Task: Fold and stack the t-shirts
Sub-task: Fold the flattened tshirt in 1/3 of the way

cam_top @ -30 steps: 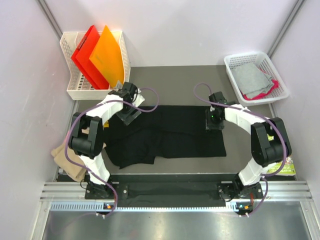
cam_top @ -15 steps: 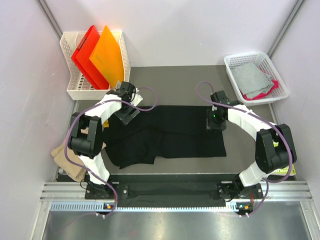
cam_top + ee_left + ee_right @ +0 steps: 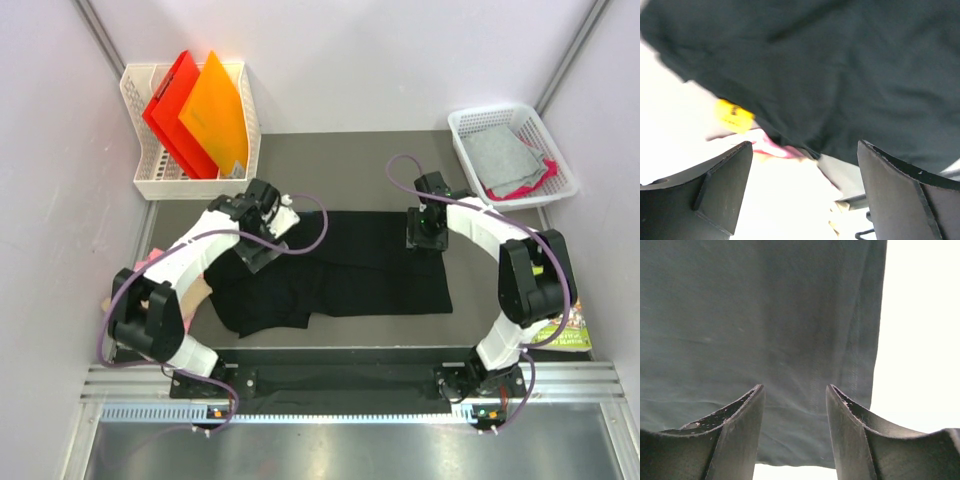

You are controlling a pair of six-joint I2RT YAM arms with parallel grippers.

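A black t-shirt lies spread across the middle of the dark mat, partly folded. My left gripper hangs over its left part with jaws wide apart and empty; the left wrist view shows black cloth above the fingers, with a pink edge and a yellow tag below it. My right gripper is over the shirt's upper right part, open and empty; the right wrist view shows the black cloth and its hem. A tan shirt with a pink one lies at the table's left edge.
A white rack with red and orange folders stands at the back left. A white basket with grey and pink cloth stands at the back right. A picture book lies at the right edge.
My left arm has swung forward, and its gripper now sits higher over the shirt's left part. My right gripper moved slightly back. The shirt has not visibly moved.
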